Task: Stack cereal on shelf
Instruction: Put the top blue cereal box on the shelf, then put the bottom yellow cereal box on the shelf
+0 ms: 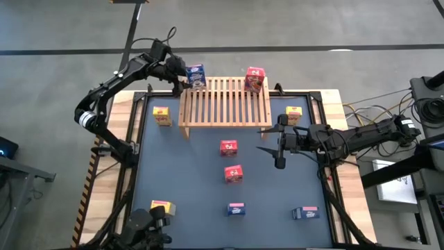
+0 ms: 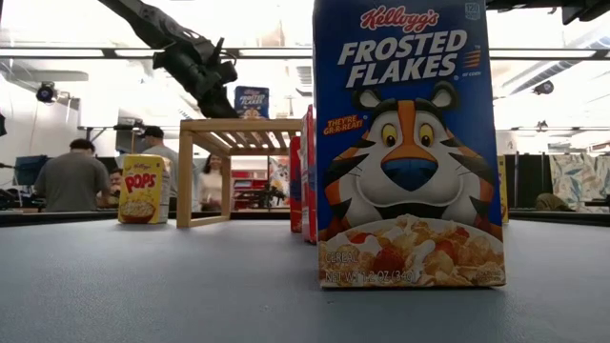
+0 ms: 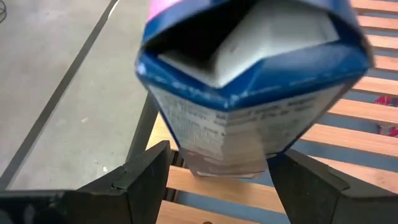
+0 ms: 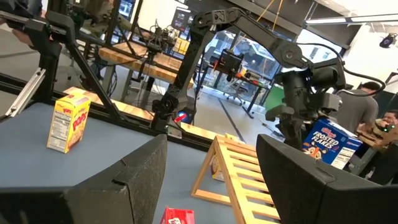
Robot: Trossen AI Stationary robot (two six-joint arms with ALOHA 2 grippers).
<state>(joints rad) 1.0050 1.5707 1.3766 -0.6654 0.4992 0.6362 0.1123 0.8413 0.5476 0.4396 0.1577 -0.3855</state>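
Observation:
My left gripper point(image 1: 182, 75) is at the wooden slatted rack's point(image 1: 225, 104) far left corner, part open around a blue cereal box point(image 1: 196, 75) that stands upright there. A red box point(image 1: 254, 79) stands on the rack's far right corner. My right gripper point(image 1: 274, 142) hovers open over the mat, right of the rack, holding nothing. On the mat stand three yellow boxes point(image 1: 161, 115) point(image 1: 293, 114) point(image 1: 161, 207), two red boxes point(image 1: 228, 147) point(image 1: 233, 173) and two blue boxes point(image 1: 236, 209) point(image 1: 304, 213). My left gripper has let go of the blue box between its two fingers point(image 3: 152, 177), one on each side of the printed panel's lower part point(image 3: 224, 146). The fingers come from the table's left side, slanting down. The box stays upright with its bottom point(image 2: 251, 116) at the rack's slats, and its top point(image 3: 249, 43) looks bulged.
The rack stands at the far middle of the dark mat point(image 1: 187, 187). A large Frosted Flakes box point(image 2: 410, 143) fills the low view's front. Black frame rails point(image 1: 132, 160) edge the mat. People point(image 2: 71, 176) sit in the room beyond the table.

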